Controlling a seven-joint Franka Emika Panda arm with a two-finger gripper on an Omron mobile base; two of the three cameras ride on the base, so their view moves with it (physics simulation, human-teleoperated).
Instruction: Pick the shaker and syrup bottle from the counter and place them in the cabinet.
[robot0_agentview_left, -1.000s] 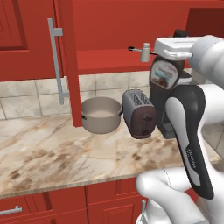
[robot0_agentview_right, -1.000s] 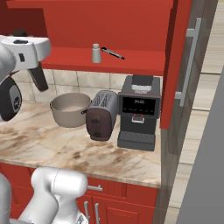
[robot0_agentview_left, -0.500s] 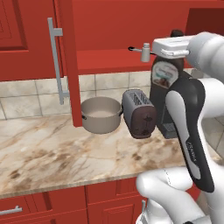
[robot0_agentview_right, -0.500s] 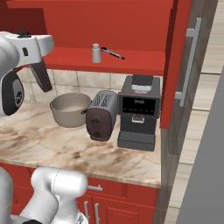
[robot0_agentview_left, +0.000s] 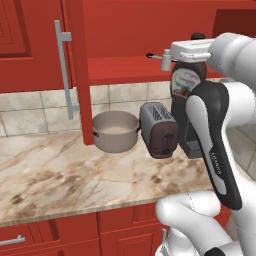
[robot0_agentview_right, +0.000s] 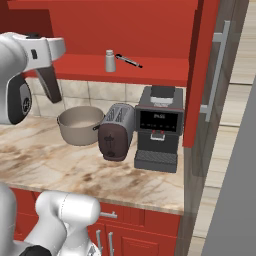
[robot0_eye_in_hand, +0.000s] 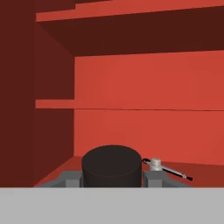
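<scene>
Hand view, syrup bottle (robot0_eye_in_hand: 112, 165) clamped in hand (robot0_eye_in_hand: 112, 177) (shaker (robot0_eye_in_hand: 155, 164) beyond)

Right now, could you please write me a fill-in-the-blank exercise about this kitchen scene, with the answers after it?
1. The gripper is shut on the ____ bottle.
2. The shaker stands on the cabinet shelf beside a thin dark ____.
3. On the counter, the toaster stands between the coffee machine and the ____.

Missing words: syrup; rod; pot
</scene>
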